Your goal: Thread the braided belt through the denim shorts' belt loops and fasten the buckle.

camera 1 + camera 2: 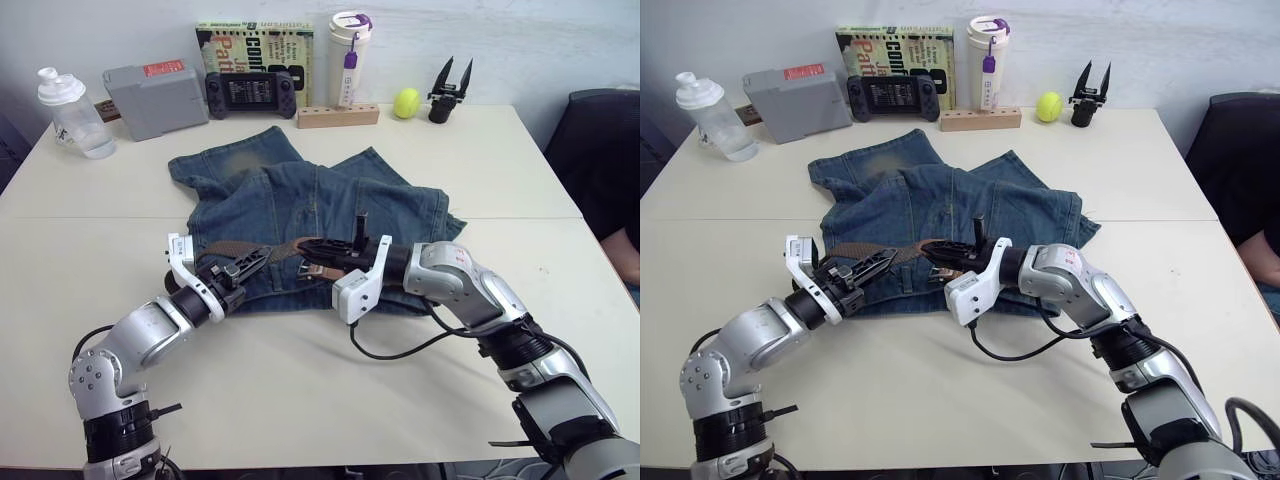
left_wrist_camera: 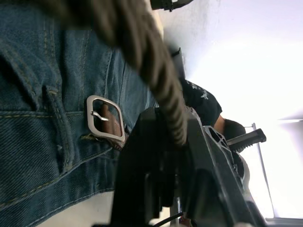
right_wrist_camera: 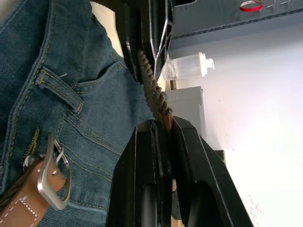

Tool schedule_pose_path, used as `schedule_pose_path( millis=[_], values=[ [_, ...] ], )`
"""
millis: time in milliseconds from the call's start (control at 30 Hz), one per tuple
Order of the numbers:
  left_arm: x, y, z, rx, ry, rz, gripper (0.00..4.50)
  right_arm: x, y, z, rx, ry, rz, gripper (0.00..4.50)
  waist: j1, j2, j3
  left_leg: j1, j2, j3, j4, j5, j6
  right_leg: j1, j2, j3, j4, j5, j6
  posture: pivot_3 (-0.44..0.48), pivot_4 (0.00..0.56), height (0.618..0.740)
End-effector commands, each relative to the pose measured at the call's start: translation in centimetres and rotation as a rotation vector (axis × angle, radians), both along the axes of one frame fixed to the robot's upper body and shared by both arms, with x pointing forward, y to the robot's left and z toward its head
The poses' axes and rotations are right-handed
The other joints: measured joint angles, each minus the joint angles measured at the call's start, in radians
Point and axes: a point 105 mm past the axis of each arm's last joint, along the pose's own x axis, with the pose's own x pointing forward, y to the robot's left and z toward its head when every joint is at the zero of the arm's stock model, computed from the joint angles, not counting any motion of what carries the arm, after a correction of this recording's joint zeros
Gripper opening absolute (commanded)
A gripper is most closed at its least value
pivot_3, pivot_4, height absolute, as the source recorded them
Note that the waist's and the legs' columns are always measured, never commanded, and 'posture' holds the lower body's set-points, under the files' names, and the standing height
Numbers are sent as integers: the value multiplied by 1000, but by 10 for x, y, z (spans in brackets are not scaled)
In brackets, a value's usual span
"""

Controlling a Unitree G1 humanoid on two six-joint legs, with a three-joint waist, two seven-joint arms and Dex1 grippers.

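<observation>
The denim shorts (image 1: 330,200) lie flat mid-table, waistband toward me. The braided belt (image 1: 222,248) runs along the waistband, lifted a little off the denim between my two grippers. My left gripper (image 1: 252,260) is shut on the braided strap (image 2: 156,71) at the waistband's left part. My right gripper (image 1: 305,246) is shut on the strap (image 3: 154,94) near the waistband's middle, fingers pointing left toward the other gripper. The silver buckle (image 2: 106,122) with its tan leather tab (image 3: 23,208) rests on the denim just below the right gripper. One belt loop (image 3: 59,90) shows beside it.
Along the table's far edge stand a clear bottle (image 1: 75,115), a grey box (image 1: 155,98), a game console (image 1: 250,92), a book (image 1: 255,45), a tumbler (image 1: 348,45), a wooden block (image 1: 338,116), a tennis ball (image 1: 406,102) and a spare black gripper (image 1: 450,92). A person (image 1: 622,255) sits at the right edge.
</observation>
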Motion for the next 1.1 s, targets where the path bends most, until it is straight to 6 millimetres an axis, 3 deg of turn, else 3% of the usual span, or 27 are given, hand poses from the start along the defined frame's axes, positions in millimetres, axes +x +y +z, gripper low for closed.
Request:
schedule_pose_path(
  millis=[33, 200, 400, 467, 567, 700, 833, 1000, 1100],
  values=[
    [3, 11, 7, -7, -16, 42, 46, -7, -1, 20, 60, -63, 33, 0, 0, 0, 0, 0, 0, 0, 0, 0, 0, 0, 0, 0, 0, 0, 0, 0, 150, 693],
    [8, 27, 15, -6, -37, 87, 46, -6, -2, 14, 74, 40, 28, 0, 0, 0, 0, 0, 0, 0, 0, 0, 0, 0, 0, 0, 0, 0, 0, 0, 150, 693],
    [5, 57, 22, 42, -62, 157, 0, -15, -16, 21, 86, 229, 52, 2460, -2, 0, 0, 0, 1, 0, -1, 0, 0, 0, 1, 0, -1, 0, 0, 0, 150, 693],
    [4, 72, 25, 61, -64, 192, 0, -17, -24, 23, 78, 351, 41, 3215, 1, 0, 0, 0, 1, 0, -2, 0, 0, 0, 1, 0, -1, 0, 0, 0, 150, 693],
    [-2, 86, 21, 87, -55, 202, 0, -25, -34, 32, 130, 703, 23, 4467, 1, 0, 0, 0, 0, -1, -3, 0, 0, 0, 0, 0, -1, 0, 0, 0, 150, 693],
    [-13, 93, 4, 110, -1, 204, 0, -43, -45, 45, 56, 978, 11, 4467, -1, 1, 1, 1, 0, -2, -9, -1, 1, -1, -2, -1, -5, 0, 0, 0, 150, 693],
    [-18, 85, -14, 106, 61, 201, 0, -48, -50, 56, 42, 1105, -14, 4467, -1, 1, 1, 1, 0, -2, -12, 0, 0, -2, -2, -2, -6, 0, -1, 0, 150, 693],
    [-17, 62, -24, 93, 113, 220, 0, -54, -51, 68, 23, 1130, -9, 4467, 4, 1, 1, 0, 0, -2, -11, -4, 7, -1, -3, -2, -7, 1, -1, 0, 150, 693],
    [-18, 57, -31, 94, 164, 252, 0, -54, -50, 72, 33, 1132, -5, 4467, 2, 1, 1, -1, -1, -2, -11, -5, 7, -1, -3, -2, -9, 1, 0, 0, 150, 693]
  ],
)
